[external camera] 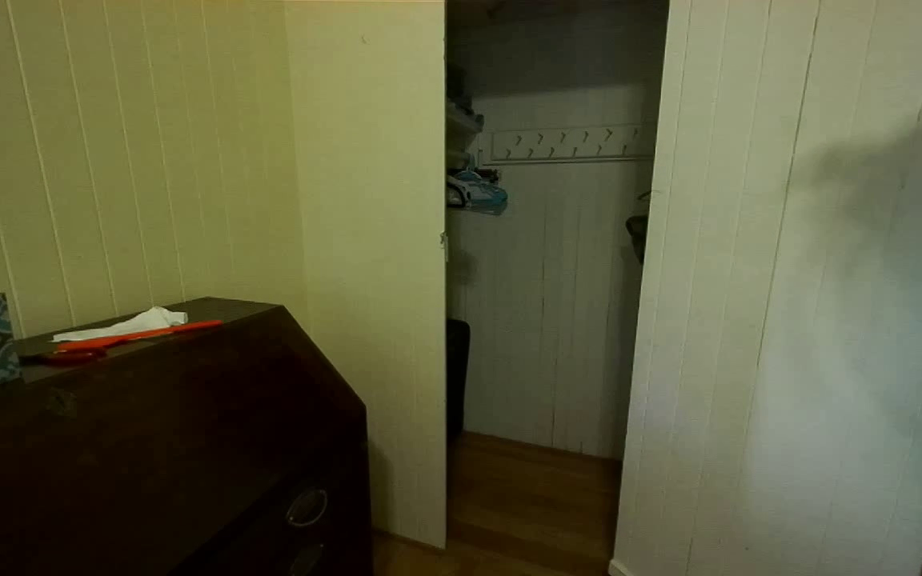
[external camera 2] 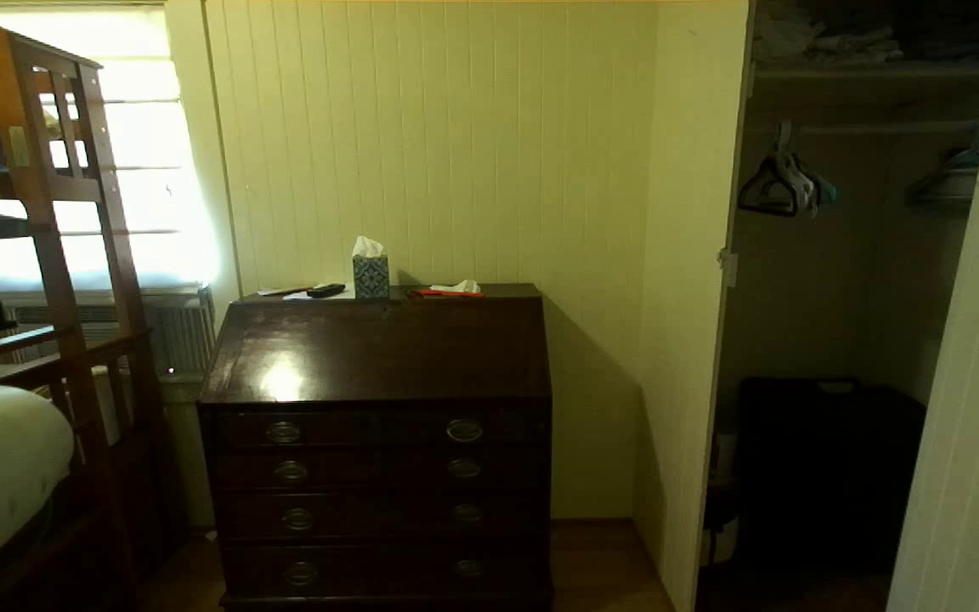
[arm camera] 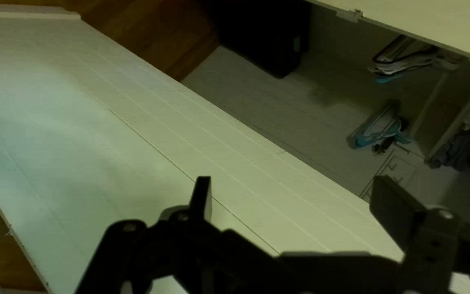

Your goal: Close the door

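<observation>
The door is the pale panel with faint plank grooves to the right of the dark closet opening; that opening stands uncovered. The door also shows at the right edge of an exterior view. In the wrist view the door runs diagonally across the picture, with a small pale fitting on the edge of the panel across the opening. My gripper is open and empty, its fingers spread wide in front of the door's face. I cannot tell whether it touches the door. The gripper is out of view in both exterior views.
A flat pale panel with a latch plate borders the closet's other side. The closet holds hangers and a black case. A dark wooden desk with a tissue box stands by the grooved wall. A bunk bed stands at the left.
</observation>
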Motion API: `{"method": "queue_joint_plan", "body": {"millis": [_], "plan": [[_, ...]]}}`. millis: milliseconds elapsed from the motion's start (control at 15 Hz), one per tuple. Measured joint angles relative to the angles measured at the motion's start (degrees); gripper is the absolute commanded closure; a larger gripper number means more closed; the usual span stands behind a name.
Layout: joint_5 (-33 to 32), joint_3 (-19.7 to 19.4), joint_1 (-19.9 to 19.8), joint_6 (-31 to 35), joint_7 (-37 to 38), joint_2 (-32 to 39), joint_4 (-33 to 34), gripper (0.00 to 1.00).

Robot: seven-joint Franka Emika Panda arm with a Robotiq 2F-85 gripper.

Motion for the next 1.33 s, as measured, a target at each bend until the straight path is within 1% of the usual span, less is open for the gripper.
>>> {"method": "queue_joint_plan", "body": {"millis": [200,333,533,800,1133,1333], "plan": [[-0.9,0.0,-1.2,4.2,1.9,-0.2,0.0,0.0],[-3.3,-0.2,-3.4,6.3,3.7,-0.1,0.3,0.0],[-7.5,-1.7,-7.1,8.1,6.0,1.0,1.3,0.0],[-10.4,-3.8,-11.3,13.3,8.9,4.4,3.7,0.0],[-12.5,-4.1,-16.9,21.1,13.7,10.0,7.1,0.0],[-12.7,-4.0,-17.6,21.9,14.4,11.4,8.0,0.0]]}}
